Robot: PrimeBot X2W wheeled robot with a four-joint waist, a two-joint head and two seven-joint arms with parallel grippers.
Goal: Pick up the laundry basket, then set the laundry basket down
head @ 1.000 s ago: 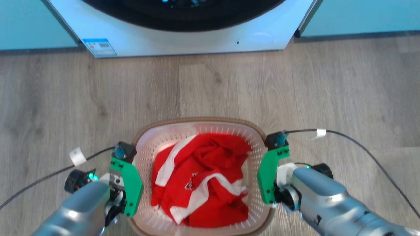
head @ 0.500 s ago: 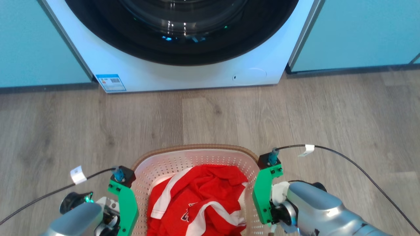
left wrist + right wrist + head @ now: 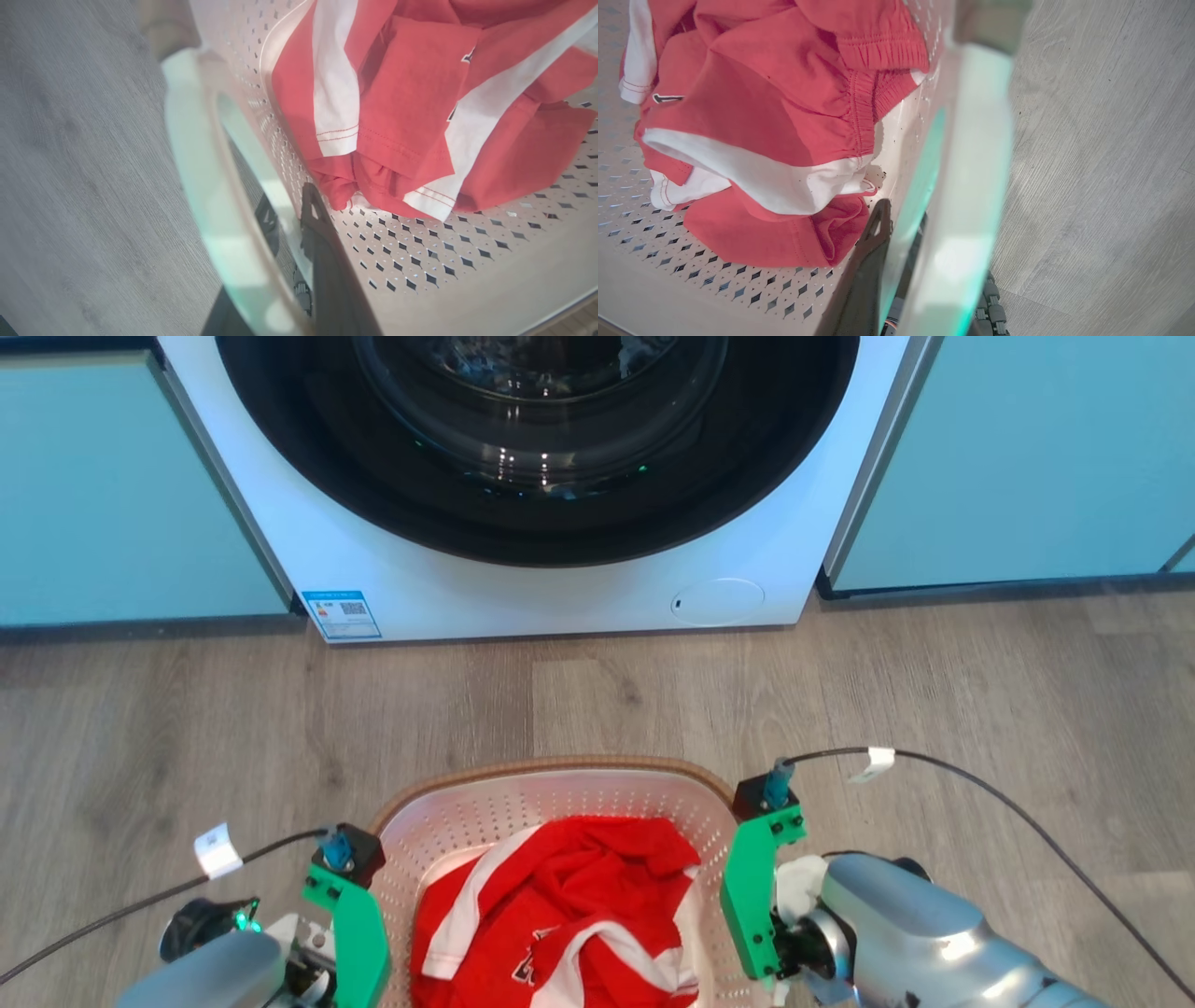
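Down at the bottom centre of the head view we have the rounded white perforated plastic laundry basket (image 3: 485, 812) with its brown woven-look rim, flanked by both arms, and a crumpled red garment with white stripes (image 3: 560, 915) heaped inside it. Left gripper (image 3: 289, 217) first: on its wrist camera one long dark finger (image 3: 322, 261) runs up the inside of the perforated wall. The other finger shows dark through the gap of the white left side handle (image 3: 201, 186), so the jaws are clamped across the basket's left side at that handle. Over to the right gripper (image 3: 899, 224), and it's the mirror picture: one dark finger (image 3: 871, 261) lies against the inner wall just beside the red cloth. Its partner is tucked behind the pale, blurred right side handle (image 3: 971, 186), jaws closed on that side too.

From the head camera, a bright green left wrist bracket (image 3: 359, 933) and a matching right wrist bracket (image 3: 752, 896) press close to the basket's two sides. A silver right forearm (image 3: 915, 943) and a thin black cable with a white tag (image 3: 980, 793) trail off behind.

Beyond the rim, a stretch of grey wood-look floor (image 3: 233, 728) separates the basket from the white front-loading washing machine (image 3: 523, 593). It has a dark round glass door (image 3: 532, 420) and a small blue label sticker (image 3: 341, 614), with teal cabinet fronts (image 3: 112, 495) on either side. Whether the basket's base is on the floor or just off it, I cannot tell
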